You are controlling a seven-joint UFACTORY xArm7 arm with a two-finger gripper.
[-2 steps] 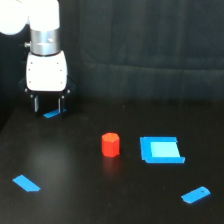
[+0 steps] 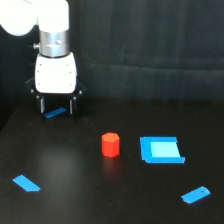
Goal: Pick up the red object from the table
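Jaws [image 2: 57, 106] hang spread above the table [image 2: 75, 190], well apart from the red block [image 2: 110, 144] and up-left of it, with a blue strip [image 2: 55, 113] seen between them. Blue square [image 2: 161, 149] lies just beside the block.

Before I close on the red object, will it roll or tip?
The red object stands on a flat end on the table, squat and faceted, so probably stable. It looks rigid and likely light. Knocked over, its facets should limit rolling.
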